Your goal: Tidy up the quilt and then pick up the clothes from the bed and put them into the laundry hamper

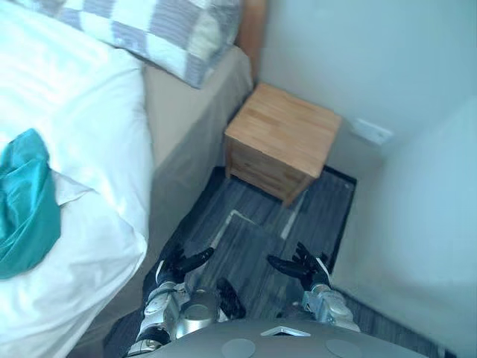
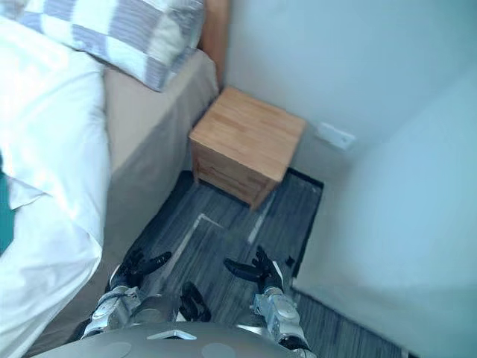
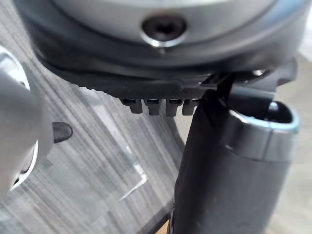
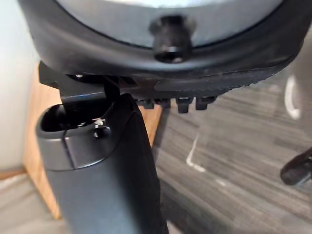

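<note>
Bed (image 1: 190, 123) takes up the robot's left side, beige mattress flank exposed toward the robot. White quilt (image 1: 82, 127) covers most of its top; the near edge bulges over the side and a loose flap sits rumpled beside the garment, so it reads as not yet tidied. Dark striped floor mat (image 1: 250, 246) runs between bed and wall. Checked pillow (image 1: 160, 33) at the head end, overlapping the quilt's far edge. Wooden nightstand (image 1: 283, 134) just beside the bed's head corner, against the wall. Teal garment (image 1: 26, 205) lies crumpled on top of the quilt, well to the left, untouched. Left hand (image 1: 179, 266) and right hand (image 1: 302, 266) hang low over the mat, fingers spread and relaxed, nothing in either, the left close beside the bed, the right well apart from it. Judgement: the quilt step has not begun. Next move calls for turning left to face the bed, then raising both hands to the quilt's near edge to pull it flat; the garment on top may need lifting off first.
</note>
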